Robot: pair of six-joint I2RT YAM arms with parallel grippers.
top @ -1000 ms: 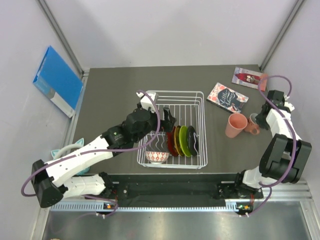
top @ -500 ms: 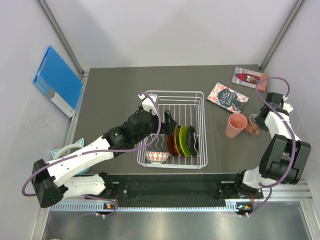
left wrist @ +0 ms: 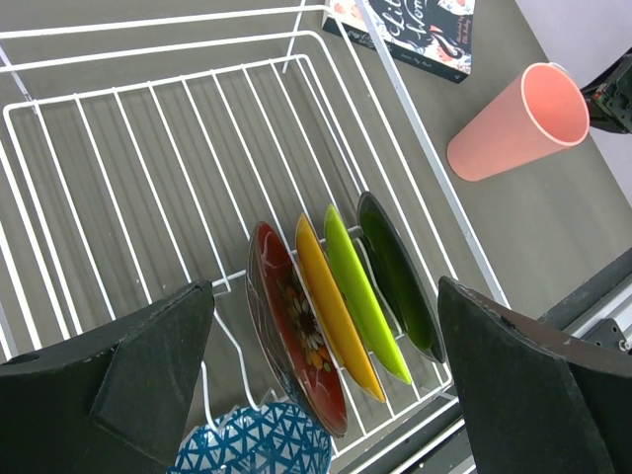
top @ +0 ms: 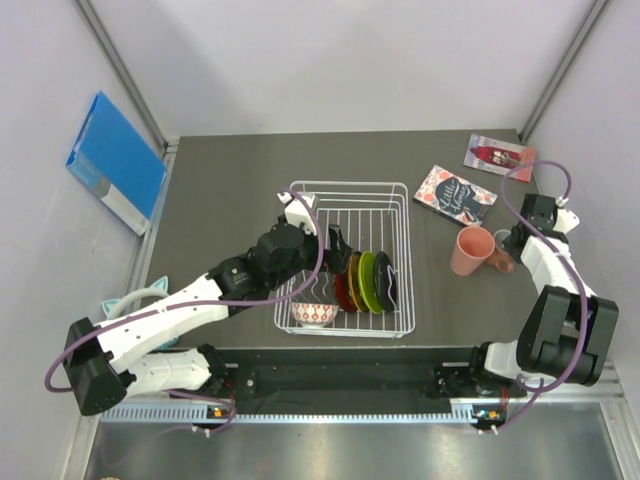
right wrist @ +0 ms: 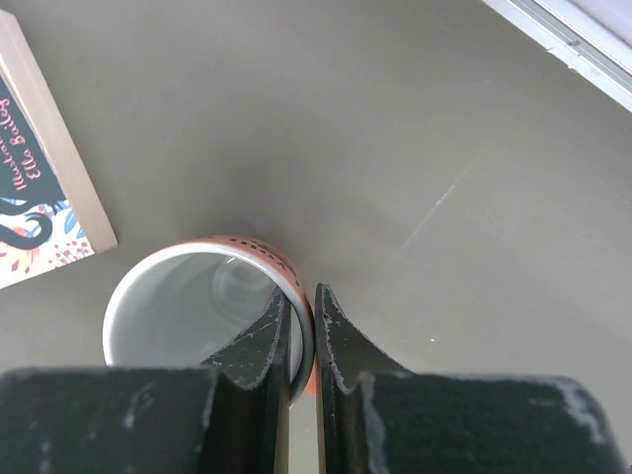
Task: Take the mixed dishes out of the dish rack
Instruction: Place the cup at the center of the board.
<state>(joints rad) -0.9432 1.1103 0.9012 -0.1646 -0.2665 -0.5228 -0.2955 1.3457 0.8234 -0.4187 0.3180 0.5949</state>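
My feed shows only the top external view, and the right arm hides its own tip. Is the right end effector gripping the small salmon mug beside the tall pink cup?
Observer: Yes. The right end effector is shut on the rim of the small salmon ceramic mug, one finger inside, one outside.
Operator: Anything inside it?
Observer: No, its white interior is empty.
Operator: And the left end effector?
Observer: The left end effector is open above the white wire dish rack. The upright red patterned plate, amber plate, lime-green plate and black plate show between its fingers.
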